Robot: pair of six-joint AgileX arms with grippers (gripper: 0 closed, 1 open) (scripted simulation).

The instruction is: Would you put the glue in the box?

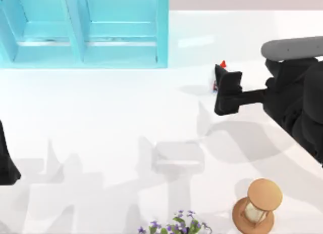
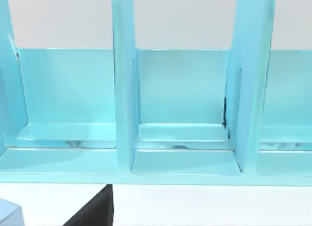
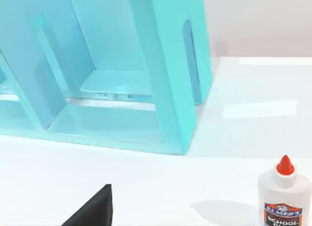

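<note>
Here my right gripper (image 1: 222,87) hovers by the upright glue (image 3: 282,196): white bottle, red cap, blue label; claw state indeterminate.

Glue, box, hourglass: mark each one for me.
glue (image 3: 284,199), right wrist view, on the white body below the red cap.
box (image 1: 162,27), top view, on its right outer wall.
hourglass (image 1: 264,194), top view, on the tan top disc.

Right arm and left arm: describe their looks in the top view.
The right arm is matt black with bulky rounded links and a grey cylindrical segment; its hand is black, flat and blocky. The left arm is a plain black shape at the table's left edge.
</note>
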